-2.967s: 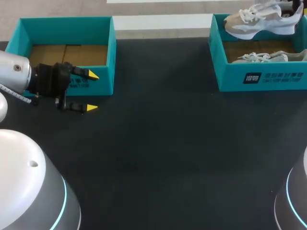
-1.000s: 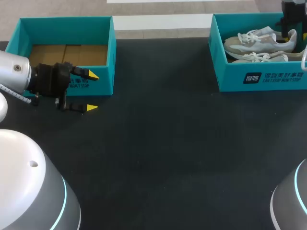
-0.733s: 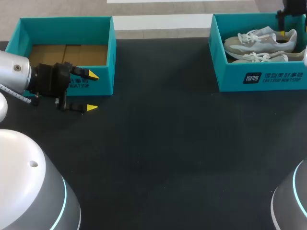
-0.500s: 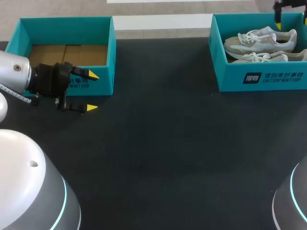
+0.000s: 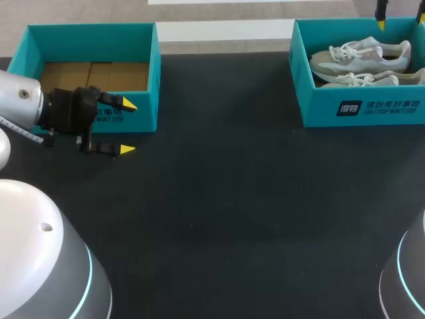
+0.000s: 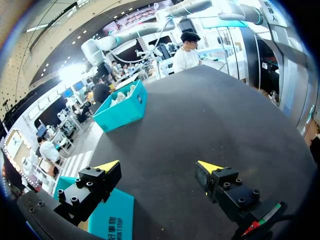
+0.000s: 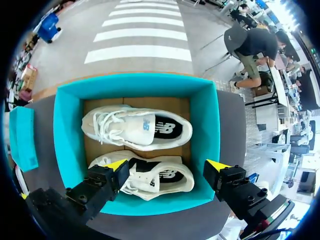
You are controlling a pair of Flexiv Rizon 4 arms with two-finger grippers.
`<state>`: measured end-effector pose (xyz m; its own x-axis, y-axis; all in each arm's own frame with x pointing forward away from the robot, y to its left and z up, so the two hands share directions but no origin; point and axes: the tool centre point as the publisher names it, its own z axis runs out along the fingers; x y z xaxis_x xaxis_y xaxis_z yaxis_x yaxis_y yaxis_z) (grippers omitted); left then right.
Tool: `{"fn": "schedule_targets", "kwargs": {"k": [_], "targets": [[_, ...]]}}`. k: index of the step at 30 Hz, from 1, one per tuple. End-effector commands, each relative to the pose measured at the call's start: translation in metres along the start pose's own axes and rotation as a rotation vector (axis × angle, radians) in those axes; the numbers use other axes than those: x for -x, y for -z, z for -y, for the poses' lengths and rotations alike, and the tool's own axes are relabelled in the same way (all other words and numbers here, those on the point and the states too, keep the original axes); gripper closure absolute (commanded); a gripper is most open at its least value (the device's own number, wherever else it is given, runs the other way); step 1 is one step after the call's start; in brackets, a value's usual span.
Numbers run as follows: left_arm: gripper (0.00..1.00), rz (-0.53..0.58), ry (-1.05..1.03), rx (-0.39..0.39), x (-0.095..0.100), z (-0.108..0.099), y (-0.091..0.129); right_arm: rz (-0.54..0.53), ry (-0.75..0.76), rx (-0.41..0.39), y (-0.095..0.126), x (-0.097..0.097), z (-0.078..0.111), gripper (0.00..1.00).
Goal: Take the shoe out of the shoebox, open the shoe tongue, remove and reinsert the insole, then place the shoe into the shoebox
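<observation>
The teal shoebox [image 5: 362, 109] stands at the table's far right with two pale sneakers lying side by side in it, the far sneaker [image 5: 362, 56] and the near sneaker [image 5: 372, 78]. High over the box hangs my right gripper [image 7: 167, 165], open and empty; from it I look down on the shoebox [image 7: 210, 135], the far sneaker [image 7: 137, 127] and the near sneaker [image 7: 155, 180]. In the head view both of its fingertips [image 5: 380, 24] show at the top edge. My left gripper [image 5: 127, 126] stands open and empty at the far left, in front of the other box.
A second teal box [image 5: 153, 66] with a bare cardboard floor stands at the far left; its corner [image 6: 112, 220] shows under my left gripper [image 6: 158, 166]. The dark tabletop [image 5: 232, 199] stretches between the two boxes.
The right gripper has set the far sneaker down in the shoebox, opened, and risen away from it toward the view's top edge. The left arm has not moved.
</observation>
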<state>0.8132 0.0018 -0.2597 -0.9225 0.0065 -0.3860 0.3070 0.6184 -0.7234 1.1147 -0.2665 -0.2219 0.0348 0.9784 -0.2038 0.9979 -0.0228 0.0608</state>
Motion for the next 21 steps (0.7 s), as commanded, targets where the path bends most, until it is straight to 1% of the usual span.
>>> {"fn": "schedule_targets", "kwargs": {"k": [1, 2, 3, 4, 5, 6, 7, 8, 9, 10, 11, 12, 13, 14, 16, 18, 21], "targets": [[0.00, 0.022, 0.155, 0.139, 0.017, 0.007, 0.000, 0.001, -0.001, 0.137, 0.000, 0.000, 0.019, 0.00], [0.00, 0.049, 0.243, 0.251, 0.026, 0.009, -0.002, 0.001, -0.001, 0.137, 0.000, 0.000, 0.019, 0.00], [0.00, 0.124, 0.311, 0.338, 0.034, 0.012, -0.002, 0.001, -0.001, 0.137, 0.000, 0.000, 0.019, 0.00], [0.00, 0.145, 0.408, 0.426, 0.040, 0.013, 0.000, 0.001, -0.001, 0.137, 0.000, 0.000, 0.019, 0.00], [0.00, 0.196, 0.446, 0.497, 0.045, 0.013, 0.002, 0.001, -0.001, 0.137, 0.000, 0.000, 0.019, 0.00], [0.00, 0.237, 0.552, 0.568, 0.049, 0.012, 0.007, 0.001, -0.001, 0.137, 0.000, 0.000, 0.019, 0.00], [0.00, 0.250, 0.606, 0.605, 0.053, 0.011, 0.011, -0.039, 0.002, 0.143, 0.001, -0.004, 0.023, 0.00], [0.00, 0.351, 0.669, 0.650, 0.055, 0.010, 0.017, -0.053, 0.010, 0.138, 0.002, -0.009, 0.028, 0.00], [0.00, 0.377, 0.715, 0.703, 0.058, 0.009, 0.021, -0.056, 0.008, 0.134, 0.003, -0.013, 0.033, 0.00], [0.00, 0.411, 0.785, 0.711, 0.060, 0.008, 0.026, -0.081, 0.011, 0.131, 0.005, -0.018, 0.039, 0.00], [0.00, 0.458, 0.837, 0.761, 0.062, 0.006, 0.029, -0.089, 0.010, 0.127, 0.006, -0.022, 0.045, 0.00], [0.00, 0.535, 0.843, 0.812, 0.062, 0.006, 0.031, -0.084, 0.006, 0.128, 0.009, -0.025, 0.050, 0.00], [0.00, 0.577, 0.899, 0.837, 0.064, 0.003, 0.033, -0.094, 0.003, 0.122, 0.012, -0.029, 0.056, 0.00], [0.00, 0.636, 0.874, 0.870, 0.066, 0.000, 0.034, -0.096, 0.003, 0.115, 0.014, -0.033, 0.062, 0.00], [0.00, 0.636, 0.874, 0.870, 0.066, 0.000, 0.034, -0.120, 0.002, 0.092, 0.020, -0.042, 0.077, 0.00], [0.00, 0.636, 0.874, 0.870, 0.066, 0.000, 0.034, -0.136, -0.007, 0.087, 0.025, -0.049, 0.093, 0.00], [0.00, 0.636, 0.874, 0.870, 0.066, 0.000, 0.034, -0.186, 0.000, 0.064, 0.032, -0.066, 0.121, 0.00]]}}
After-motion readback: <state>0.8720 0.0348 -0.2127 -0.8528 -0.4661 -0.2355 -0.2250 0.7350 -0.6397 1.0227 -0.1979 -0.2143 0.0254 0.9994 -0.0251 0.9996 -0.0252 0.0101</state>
